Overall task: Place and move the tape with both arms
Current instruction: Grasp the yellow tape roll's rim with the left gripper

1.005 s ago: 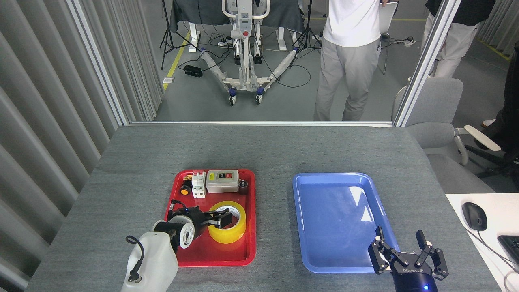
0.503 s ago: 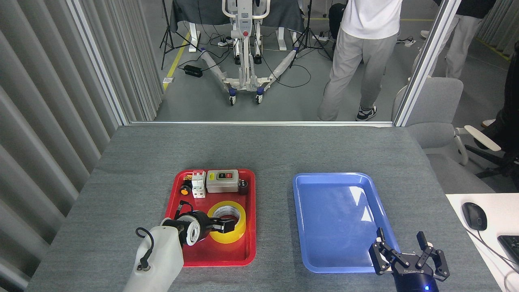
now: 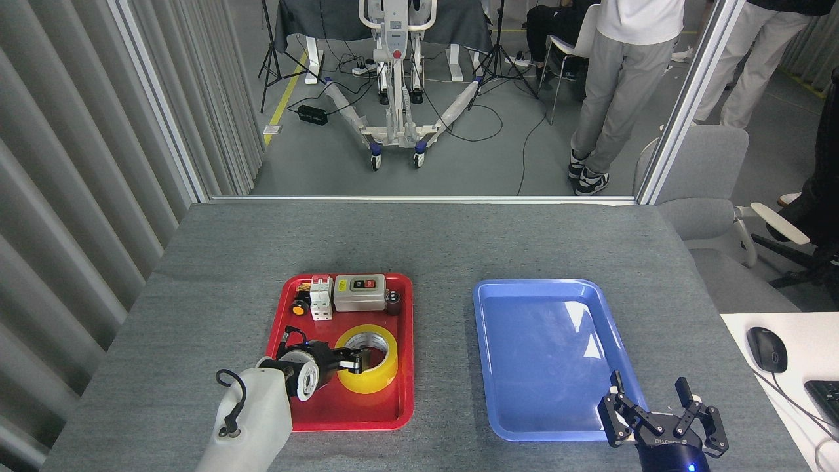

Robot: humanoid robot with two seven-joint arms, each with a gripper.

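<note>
The yellow tape roll (image 3: pixel 375 379) with its white core lies flat in the red tray (image 3: pixel 393 416), in the near right part. My left gripper (image 3: pixel 349 360) reaches in from the left at the roll's near-left wall. One dark finger (image 3: pixel 357 359) shows inside the core hole, and the other is hidden against the roll's outer side. How tightly the jaws hold the wall does not show. My right gripper (image 3: pixel 661 408) hovers open at the blue tray's near right corner, fingers spread and holding nothing.
The blue tray (image 3: pixel 505 367) lies to the right with nothing in it. At the red tray's far end sit a grey switch box (image 3: pixel 358 293), a white breaker (image 3: pixel 320 298) and small parts. A mouse (image 3: pixel 766 348) lies on a white desk at right. People stand beyond the table.
My left gripper moved down at the tape roll's wall, shifting only slightly sideways. The tape stays flat in the red tray. The right gripper barely moved. A person behind walked right.
</note>
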